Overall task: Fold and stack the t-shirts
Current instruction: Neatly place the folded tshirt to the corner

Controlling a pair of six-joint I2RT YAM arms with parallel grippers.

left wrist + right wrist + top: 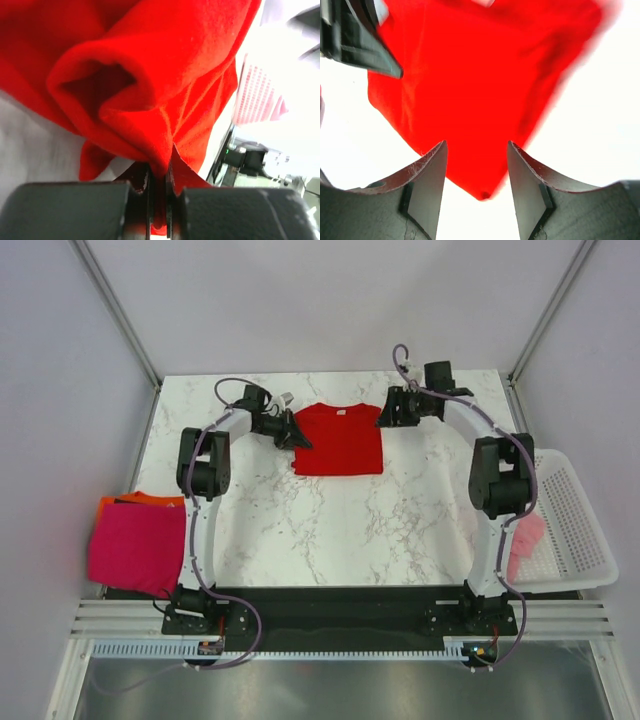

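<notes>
Red t-shirt, its white neck label too small to read, lay on the tabletop, the left pincer clamped on its edge and the right pincer part open at its corner.

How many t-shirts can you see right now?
4: red shirt at back centre; magenta shirt lying on orange shirt at the left edge; pink shirt at the basket, right. Others may be hidden underneath.

You get only a thin strip of the orange shirt from under the magenta shirt, the right arm covers part of the pale pink shirt, and the red shirt overruns your left wrist view's top and left edges, blurring at its right side in the right wrist view.
</notes>
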